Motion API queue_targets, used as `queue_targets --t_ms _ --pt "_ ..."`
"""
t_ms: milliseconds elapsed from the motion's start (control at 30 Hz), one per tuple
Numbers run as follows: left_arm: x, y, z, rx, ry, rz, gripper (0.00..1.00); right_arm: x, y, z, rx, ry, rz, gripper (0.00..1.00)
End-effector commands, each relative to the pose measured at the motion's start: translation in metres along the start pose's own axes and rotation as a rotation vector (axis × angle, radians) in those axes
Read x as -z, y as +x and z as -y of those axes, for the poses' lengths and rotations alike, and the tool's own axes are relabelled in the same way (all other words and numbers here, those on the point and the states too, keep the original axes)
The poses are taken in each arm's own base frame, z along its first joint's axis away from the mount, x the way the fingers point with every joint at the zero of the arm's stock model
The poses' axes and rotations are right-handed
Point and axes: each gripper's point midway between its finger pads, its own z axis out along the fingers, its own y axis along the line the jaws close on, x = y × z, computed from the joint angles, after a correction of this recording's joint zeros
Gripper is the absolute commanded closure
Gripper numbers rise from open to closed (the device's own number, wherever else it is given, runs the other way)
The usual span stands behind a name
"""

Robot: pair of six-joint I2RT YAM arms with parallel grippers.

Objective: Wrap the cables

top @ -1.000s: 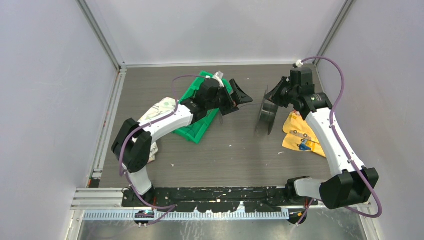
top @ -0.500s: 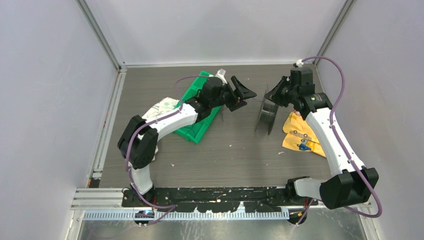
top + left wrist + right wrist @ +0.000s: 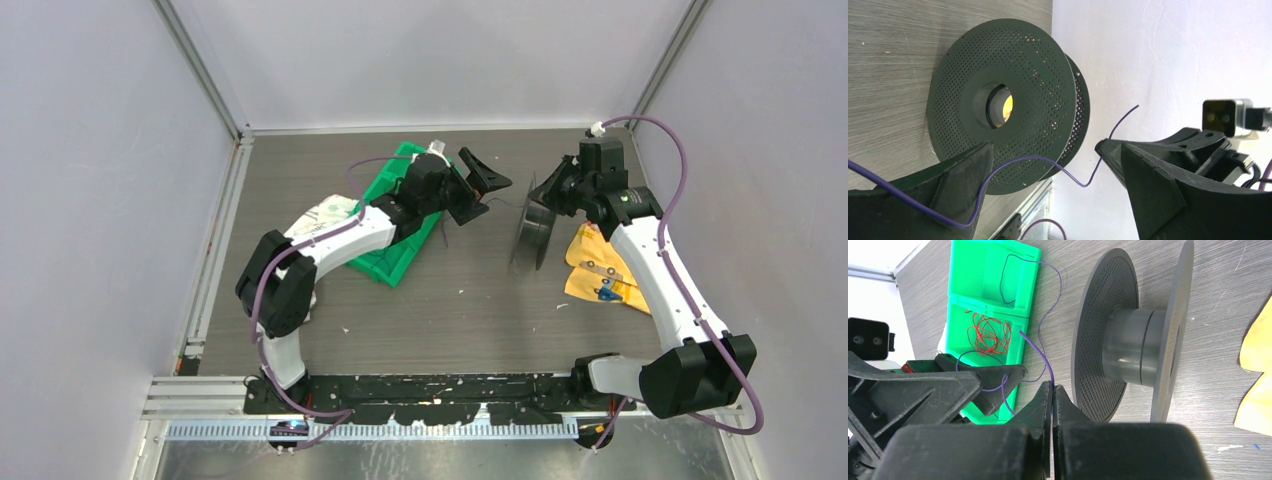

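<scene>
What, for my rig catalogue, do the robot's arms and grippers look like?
The left arm and right arm have white links, black joints and a purple hose looped alongside. The left gripper and right gripper are matte black, with wedge-shaped fingers tapering to tips.

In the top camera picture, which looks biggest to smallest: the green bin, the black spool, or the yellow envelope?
1. green bin, clearly the largest.
2. yellow envelope.
3. black spool: the smallest, since the spool stands nearly edge-on to this camera.
</scene>
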Motion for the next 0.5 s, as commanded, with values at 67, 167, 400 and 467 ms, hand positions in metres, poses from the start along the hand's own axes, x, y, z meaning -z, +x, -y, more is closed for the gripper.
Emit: queue_targets --t_ms 67,167,400,467 --pt "0.004 -0.023 0.031 0.076 -0.004 0.076 0.0 0.007 -0.009 -0.009 0.001 -0.034 0.045 0.99" --pt "0.003 -0.028 0.031 0.086 -0.012 0.103 0.01 0.007 -0.008 -0.009 -0.001 -0.035 0.045 0.99" --pt "-0.001 -0.027 0.022 0.105 -0.027 0.104 0.53 0.007 -0.009 -0.008 -0.002 -0.031 0.046 0.99" --pt "-0.001 -0.027 0.02 0.105 -0.032 0.103 0.59 0.006 -0.008 -0.008 -0.002 -0.03 0.044 0.99"
